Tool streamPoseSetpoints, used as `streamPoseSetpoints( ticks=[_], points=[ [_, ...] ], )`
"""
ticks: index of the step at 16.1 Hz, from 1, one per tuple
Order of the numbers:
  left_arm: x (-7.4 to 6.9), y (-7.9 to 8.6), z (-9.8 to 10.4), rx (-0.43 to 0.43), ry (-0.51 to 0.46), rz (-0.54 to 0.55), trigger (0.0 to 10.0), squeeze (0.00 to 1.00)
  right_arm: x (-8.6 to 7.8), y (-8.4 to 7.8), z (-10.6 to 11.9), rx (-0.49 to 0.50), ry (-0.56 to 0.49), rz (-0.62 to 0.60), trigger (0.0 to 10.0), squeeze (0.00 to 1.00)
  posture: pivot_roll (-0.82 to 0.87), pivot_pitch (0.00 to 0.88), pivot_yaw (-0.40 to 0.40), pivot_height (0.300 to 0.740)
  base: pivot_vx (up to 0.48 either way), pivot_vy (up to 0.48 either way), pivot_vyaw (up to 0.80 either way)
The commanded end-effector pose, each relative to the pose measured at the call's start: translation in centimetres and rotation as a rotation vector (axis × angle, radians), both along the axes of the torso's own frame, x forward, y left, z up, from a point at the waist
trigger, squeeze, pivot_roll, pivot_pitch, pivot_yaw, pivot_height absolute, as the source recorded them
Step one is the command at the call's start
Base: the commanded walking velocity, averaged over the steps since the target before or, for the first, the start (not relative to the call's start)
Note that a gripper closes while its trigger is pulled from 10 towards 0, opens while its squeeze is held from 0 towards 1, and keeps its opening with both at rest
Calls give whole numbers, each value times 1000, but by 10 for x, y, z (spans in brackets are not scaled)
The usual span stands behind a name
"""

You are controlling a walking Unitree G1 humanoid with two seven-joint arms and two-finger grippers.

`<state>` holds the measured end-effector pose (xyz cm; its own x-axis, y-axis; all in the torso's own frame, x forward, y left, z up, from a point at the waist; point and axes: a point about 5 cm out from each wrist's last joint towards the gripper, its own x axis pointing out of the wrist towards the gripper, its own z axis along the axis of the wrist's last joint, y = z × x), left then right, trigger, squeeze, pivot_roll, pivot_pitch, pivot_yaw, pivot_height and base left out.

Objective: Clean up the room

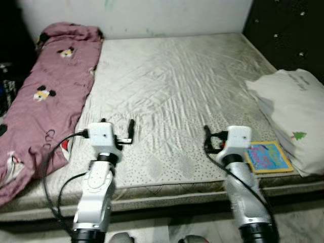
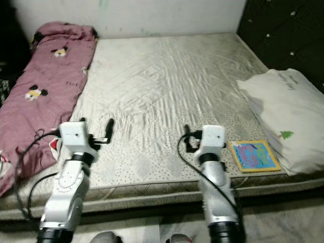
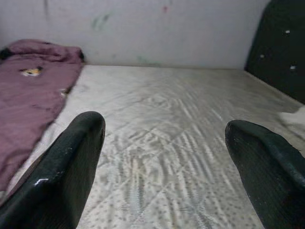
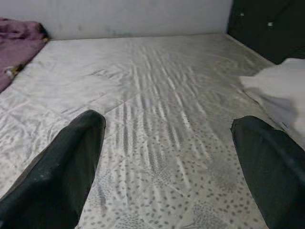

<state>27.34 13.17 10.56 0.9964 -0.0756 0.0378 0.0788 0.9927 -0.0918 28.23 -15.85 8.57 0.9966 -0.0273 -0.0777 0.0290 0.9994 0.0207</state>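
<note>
- while held out over the near edge of the mattress, left gripper with fingers spread wide, nothing between them.
- same for right gripper: fingers wide apart, holding nothing, above the speckled front strip of the mattress.
- lying flat at the near right corner of the mattress, colourful book, just beside the right arm and touching the foot of the white pillow; cover writing too small and blurred to read.
- on the pillow, small green tree mark and faint grey lettering near the top, not readable.
- along the left side of the mattress, pink blanket printed with cartoon mouse figures, near end cut off by the picture's edge.
- dark tufted headboard behind the pillow, only partly in the picture.
- dark clutter at far left, too dim to make out.
</note>
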Motion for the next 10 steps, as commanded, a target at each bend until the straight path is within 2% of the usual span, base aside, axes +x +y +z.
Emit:
streamPoseSetpoints(
  ticks=[1,10],
  points=[
    [1,10,-3,7,18,29,10000,0,1,10,0,12,7,25,10000,0,7,42,18,740,0,480,0],
    [1,9,-4,-6,29,41,10000,0,2,10,0,17,9,48,10000,0,4,38,10,740,0,480,0]
  ],
)
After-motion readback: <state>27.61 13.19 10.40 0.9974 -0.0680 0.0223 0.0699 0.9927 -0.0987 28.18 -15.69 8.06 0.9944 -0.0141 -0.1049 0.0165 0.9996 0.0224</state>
